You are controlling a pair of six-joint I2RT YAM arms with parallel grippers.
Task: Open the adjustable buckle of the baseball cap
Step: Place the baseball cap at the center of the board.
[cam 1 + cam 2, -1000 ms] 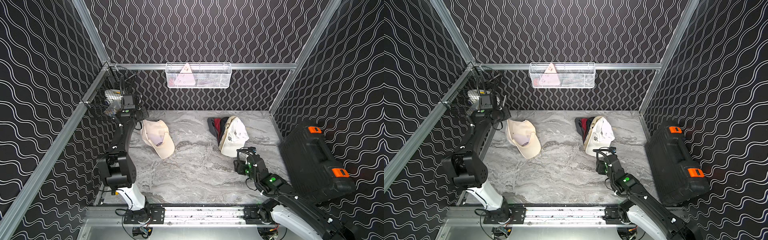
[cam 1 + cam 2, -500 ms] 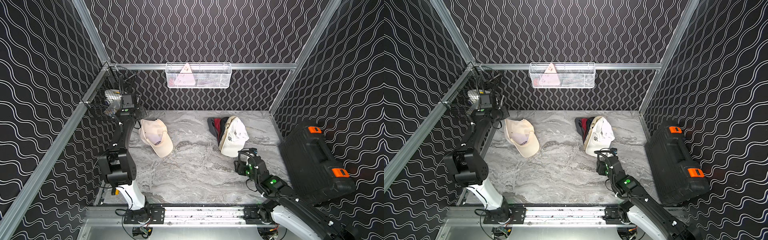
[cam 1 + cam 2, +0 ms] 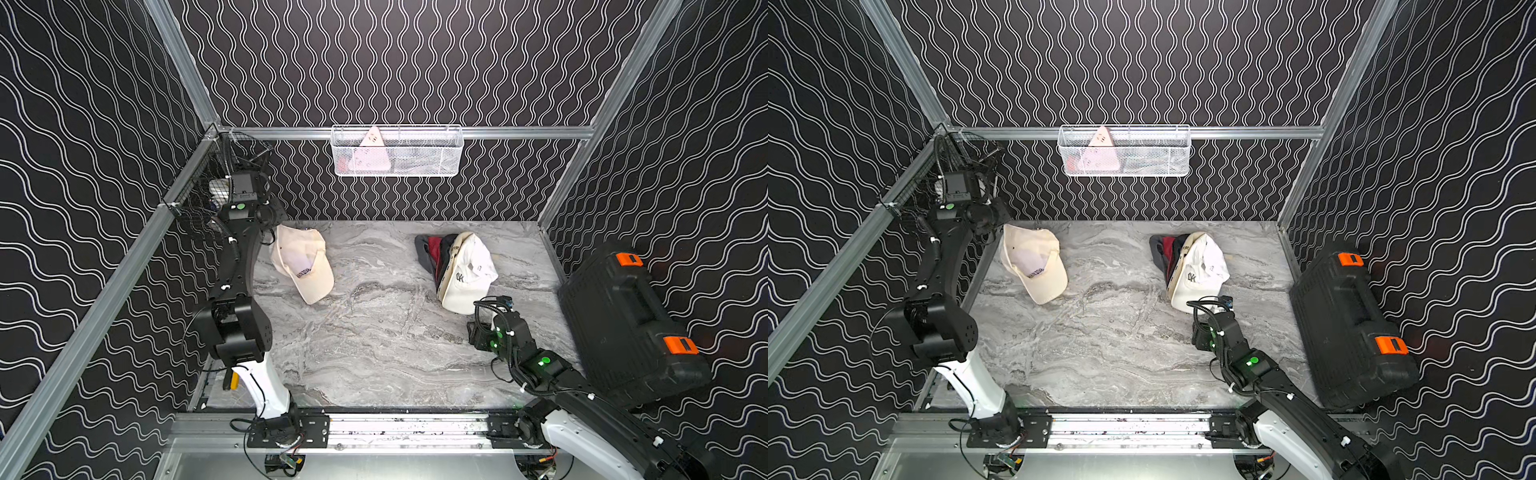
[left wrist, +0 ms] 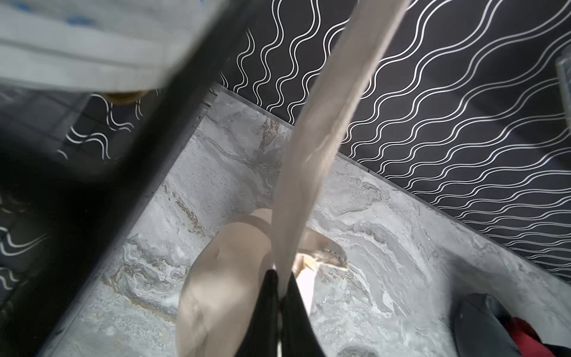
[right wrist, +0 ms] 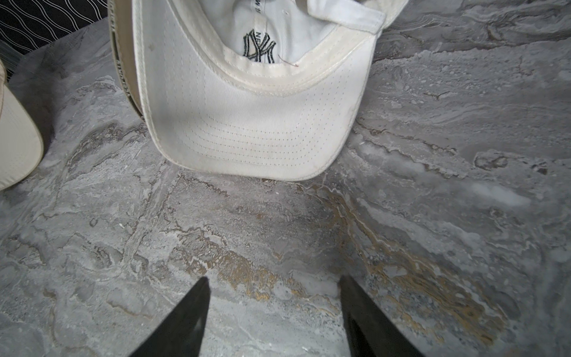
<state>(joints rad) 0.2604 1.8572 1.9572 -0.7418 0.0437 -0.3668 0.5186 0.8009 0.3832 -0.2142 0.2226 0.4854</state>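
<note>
L jaws shut on strap [image 4: 312, 148] of beige cap [image 3: 302, 266]; cap well left of white cap [image 3: 467, 276]. R jaws part open, empty, just before white cap's brim [image 5: 247, 136].

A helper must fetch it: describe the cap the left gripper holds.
On the marble table, look to the far corner by the left arm. The beige cap sits alone there, its strap pinched in the left gripper; the white cap tops a pile.
</note>
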